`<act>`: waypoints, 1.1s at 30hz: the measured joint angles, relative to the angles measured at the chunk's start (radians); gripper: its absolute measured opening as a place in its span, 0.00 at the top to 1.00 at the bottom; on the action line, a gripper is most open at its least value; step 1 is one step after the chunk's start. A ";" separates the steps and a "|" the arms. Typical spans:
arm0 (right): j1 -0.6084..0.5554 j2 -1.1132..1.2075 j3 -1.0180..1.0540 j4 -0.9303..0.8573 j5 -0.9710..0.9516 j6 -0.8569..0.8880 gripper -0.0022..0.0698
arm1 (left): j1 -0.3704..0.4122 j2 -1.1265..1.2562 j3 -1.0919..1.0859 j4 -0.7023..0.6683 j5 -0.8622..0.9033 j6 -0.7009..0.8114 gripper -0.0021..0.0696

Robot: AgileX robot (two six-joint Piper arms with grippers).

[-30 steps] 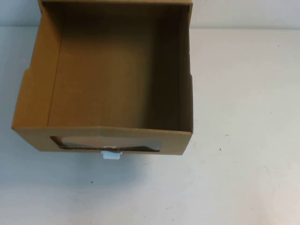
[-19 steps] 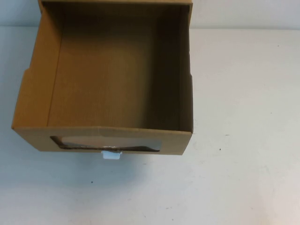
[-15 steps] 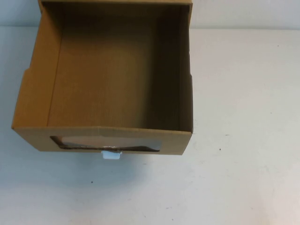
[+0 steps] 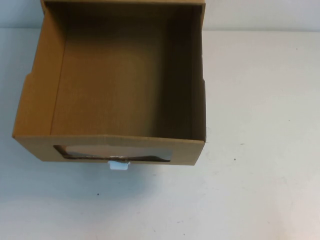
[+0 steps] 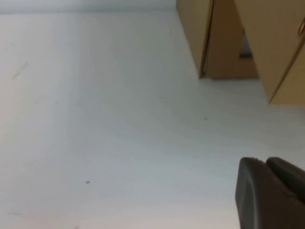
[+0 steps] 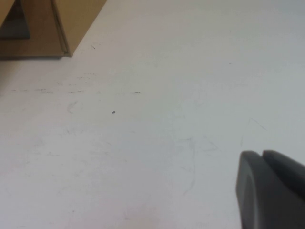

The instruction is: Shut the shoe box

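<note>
High view: no change, shoe box [image 4: 110, 100] drawer still open; left gripper [image 5: 271, 193], right gripper [image 6: 271, 188] off it over the bench [image 4: 260, 100], we can't tell their state.

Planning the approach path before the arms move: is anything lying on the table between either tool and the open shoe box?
Nothing visible. The shoe box stands open with its white pull tab facing the robot. Each wrist view shows only bare table between its tool, left tool and right tool, and the box; both are outside the high view.

A scuffed white table [image 4: 260, 100] meets what seems a pale wall [image 4: 260, 12].
</note>
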 joint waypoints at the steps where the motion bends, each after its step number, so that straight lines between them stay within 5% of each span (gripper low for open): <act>1: 0.000 0.000 0.000 0.000 0.000 0.000 0.99 | 0.000 0.000 0.000 -0.019 -0.014 -0.018 0.98; 12: 0.000 0.000 0.000 0.000 0.000 0.000 0.99 | 0.000 0.000 0.000 -0.304 -0.120 -0.333 0.98; 22: 0.000 0.000 0.000 0.000 0.000 0.000 0.99 | 0.000 0.000 -0.011 -0.322 -0.202 -0.360 0.98; 26: 0.000 0.000 0.000 0.000 0.000 0.000 0.99 | 0.000 0.056 -0.170 -0.288 -0.039 -0.292 0.98; 33: 0.000 0.000 0.000 0.000 0.000 0.000 0.99 | 0.000 0.445 -0.683 -0.302 0.328 0.077 0.98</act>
